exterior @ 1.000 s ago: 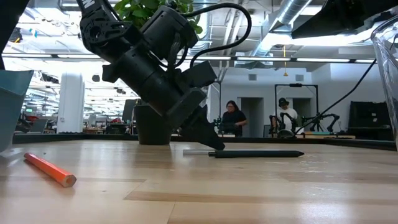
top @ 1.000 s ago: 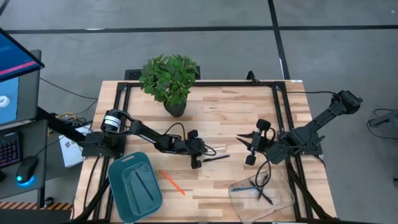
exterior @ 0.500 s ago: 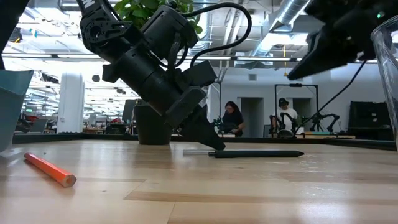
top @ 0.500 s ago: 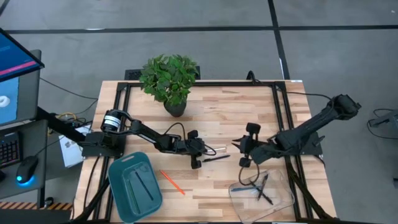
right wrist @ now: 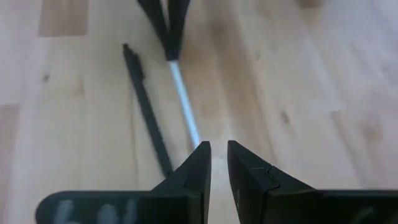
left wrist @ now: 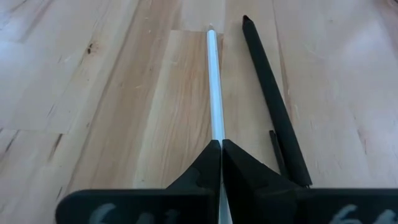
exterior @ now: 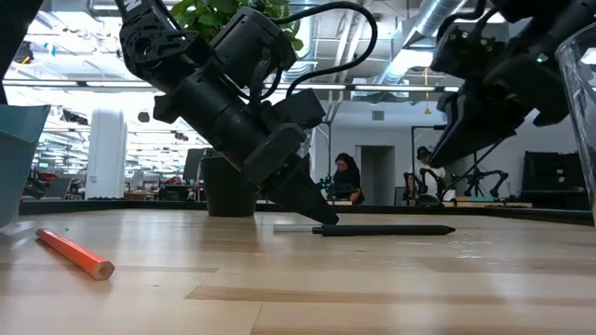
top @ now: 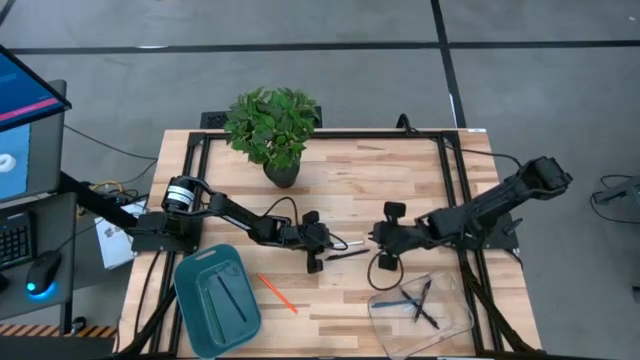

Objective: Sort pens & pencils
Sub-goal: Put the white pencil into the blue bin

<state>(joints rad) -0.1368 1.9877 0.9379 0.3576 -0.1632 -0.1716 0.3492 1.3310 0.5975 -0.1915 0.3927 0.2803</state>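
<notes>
Pens and pencils lie scattered over the wooden surface (top: pixel 380 190). Farthest left, a teal tray (top: pixel 216 299) near the front edge holds two dark sticks (top: pixel 231 297) lying side by side. Just right of it an orange pencil (top: pixel 277 293) rests alone on the bare wood, well apart from both arms; in the low view it lies in the foreground at left (exterior: pixel 74 254).

Behind the tray, a potted plant (top: pixel 273 128) stands at the back edge.

Left claw (top: pixel 327 240) is near the middle of the surface, tips down at the wood. Its wrist view shows the fingers (left wrist: pixel 205 168) clenched tight on one end of a whitish pen (left wrist: pixel 214 87), which runs straight ahead flat on the wood. A black pen (left wrist: pixel 273 106) lies just beside the whitish one, nearly parallel, not gripped; in the low view it lies flat on the wood just past the claw's tip (exterior: pixel 382 230).

Right claw (top: pixel 372 238) hangs just right of those two pens, pointing toward the left claw. Its fingers (right wrist: pixel 198 165) stand a narrow gap apart with nothing between them, and the far end of the whitish pen sits just ahead of the tips.

At front right, a clear tray (top: pixel 420 310) holds a blue pen (top: pixel 398 300) and crossed dark pens (top: pixel 425 305).

Two people (exterior: pixel 346 177) show in the room beyond.
</notes>
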